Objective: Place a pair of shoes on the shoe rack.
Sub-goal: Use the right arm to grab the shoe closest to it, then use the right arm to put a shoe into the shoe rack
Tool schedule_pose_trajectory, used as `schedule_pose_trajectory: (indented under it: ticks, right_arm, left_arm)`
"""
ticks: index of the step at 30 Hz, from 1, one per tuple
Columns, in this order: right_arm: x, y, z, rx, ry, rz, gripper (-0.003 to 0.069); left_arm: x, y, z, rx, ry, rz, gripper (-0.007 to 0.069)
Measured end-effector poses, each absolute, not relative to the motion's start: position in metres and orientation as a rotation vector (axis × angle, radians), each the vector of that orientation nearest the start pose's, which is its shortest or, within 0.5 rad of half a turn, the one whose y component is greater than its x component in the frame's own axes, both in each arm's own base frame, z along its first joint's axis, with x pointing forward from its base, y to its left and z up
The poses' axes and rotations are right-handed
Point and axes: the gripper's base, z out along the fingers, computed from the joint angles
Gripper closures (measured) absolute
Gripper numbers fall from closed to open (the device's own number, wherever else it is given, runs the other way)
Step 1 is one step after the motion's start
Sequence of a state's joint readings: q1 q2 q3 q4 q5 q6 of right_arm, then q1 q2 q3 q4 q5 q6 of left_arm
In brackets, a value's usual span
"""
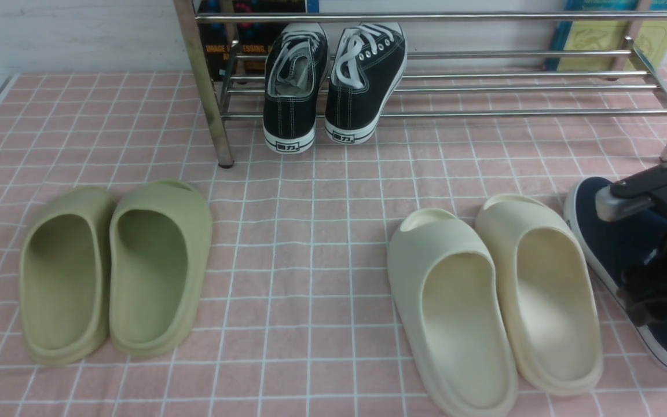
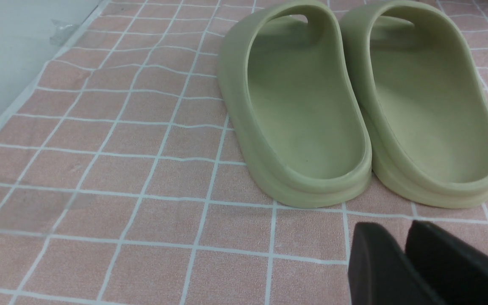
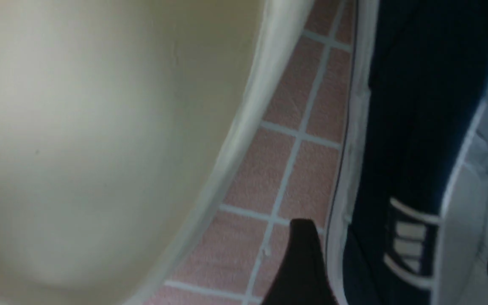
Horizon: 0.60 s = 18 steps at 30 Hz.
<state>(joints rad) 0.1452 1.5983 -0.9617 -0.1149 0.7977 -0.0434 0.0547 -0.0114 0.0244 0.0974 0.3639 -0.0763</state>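
One navy slip-on shoe (image 1: 605,243) is in view, flat on the pink checked cloth (image 1: 310,243) at far right. It sits just beside the cream slides (image 1: 455,313), in front of the shoe rack (image 1: 484,112) and not on it. Right gripper (image 3: 403,241) is over it, jaws spread wide: one finger outside the sole, the other inside the opening, side wall between, not closed on it. Left gripper (image 2: 396,228) is near the heels of the green slides (image 2: 307,118), fingers together, empty; black sneakers (image 1: 296,98) lean on the rack's lower tubes.

Right gripper (image 1: 649,295): black, silver-grey metal block, frame's right edge. Left gripper (image 2: 413,271): two matte black fingers (image 2: 379,271), lower left corner.
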Motion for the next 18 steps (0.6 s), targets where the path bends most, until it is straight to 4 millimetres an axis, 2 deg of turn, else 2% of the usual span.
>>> schedule_pose_trajectory:
  ticks: [2,4,5,7,8,10,15,17,18]
  right_arm:
    - [0.294,0.035,0.195,-0.382,2.903,-0.117,0.0209]
    - [0.297,0.036,0.19,-0.385,2.908,-0.117,0.034]
    - [0.297,0.036,0.19,-0.391,2.906,-0.123,0.0469]
    - [0.299,0.035,0.193,-0.396,2.897,-0.138,0.0589]
    - [0.299,0.035,0.197,-0.393,2.897,-0.141,0.0624]
    - [0.3,0.035,0.207,-0.384,2.901,-0.146,0.0631]
    - [0.309,0.037,0.259,-0.322,2.845,-0.116,0.063]
    - [0.318,0.039,0.277,-0.313,2.79,-0.1,0.063]
    - [0.318,0.039,0.279,-0.311,2.784,-0.097,0.063]
  left_arm:
    - [0.053,0.006,0.173,-0.061,1.858,0.08,0.0478]
    - [0.053,0.006,0.173,-0.061,1.858,0.08,0.0477]
    - [0.053,0.006,0.173,-0.061,1.858,0.08,0.0476]
    - [0.053,0.006,0.173,-0.061,1.858,0.08,0.0475]
    - [0.053,0.006,0.173,-0.061,1.858,0.08,0.0475]
    - [0.053,0.006,0.173,-0.061,1.858,0.08,0.0473]
    - [0.053,0.006,0.173,-0.06,1.858,0.082,0.0465]
    - [0.053,0.006,0.173,-0.06,1.858,0.082,0.0464]
    - [0.053,0.006,0.173,-0.06,1.858,0.082,0.0464]
